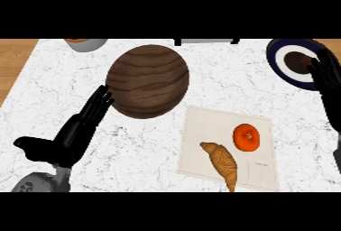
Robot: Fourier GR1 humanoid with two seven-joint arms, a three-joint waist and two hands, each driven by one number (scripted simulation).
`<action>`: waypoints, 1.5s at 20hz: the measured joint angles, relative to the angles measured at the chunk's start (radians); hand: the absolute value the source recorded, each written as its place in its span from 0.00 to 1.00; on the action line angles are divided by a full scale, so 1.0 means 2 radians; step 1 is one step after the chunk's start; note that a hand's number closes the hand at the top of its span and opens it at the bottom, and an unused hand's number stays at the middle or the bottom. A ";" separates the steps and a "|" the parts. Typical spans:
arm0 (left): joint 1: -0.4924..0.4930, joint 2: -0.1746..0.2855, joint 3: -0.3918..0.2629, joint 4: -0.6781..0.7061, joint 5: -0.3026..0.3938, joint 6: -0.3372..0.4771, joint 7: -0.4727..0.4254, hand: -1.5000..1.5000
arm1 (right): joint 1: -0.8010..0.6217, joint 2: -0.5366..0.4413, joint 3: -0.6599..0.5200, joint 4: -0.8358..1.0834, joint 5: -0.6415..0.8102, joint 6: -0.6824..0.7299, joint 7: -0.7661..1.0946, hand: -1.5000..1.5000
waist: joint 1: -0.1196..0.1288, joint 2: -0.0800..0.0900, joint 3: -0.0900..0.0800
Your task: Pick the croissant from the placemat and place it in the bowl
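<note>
Fingers (95, 107) straight, spread, empty on left hand (66, 142) and resting right hand (329, 90). Croissant (223, 163) free on placemat (203, 124), nearer right hand, so likely its pick. Wooden bowl (148, 81) waits beside left hand.

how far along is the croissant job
Nothing looks done yet: the croissant lies on the placemat beside a round orange item, not in the wooden bowl. Nothing is in hand: the left hand is open beside the bowl, and the right hand is open at the view's right edge. Left to do: grasp the croissant, lift it, and set it in the bowl.
</note>
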 measured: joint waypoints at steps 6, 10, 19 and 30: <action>-0.034 0.030 0.022 0.011 -0.047 0.036 0.008 0.50 | -0.030 0.032 0.091 -0.001 -0.057 0.160 -0.010 1.00 | 0.056 0.002 -0.006; -0.051 0.042 0.035 0.024 -0.084 0.078 0.025 0.50 | -0.066 0.019 0.108 0.051 -0.017 0.218 -0.084 0.00 | 0.056 0.003 -0.008; -0.073 0.042 0.040 0.036 -0.125 0.127 0.058 0.50 | -0.131 -0.034 0.145 0.104 0.038 0.387 -0.236 0.00 | 0.041 0.000 -0.010; -0.084 0.041 0.042 0.035 -0.147 0.140 0.088 0.50 | -0.213 -0.083 0.274 0.061 0.232 0.348 -0.274 0.00 | 0.028 -0.006 -0.013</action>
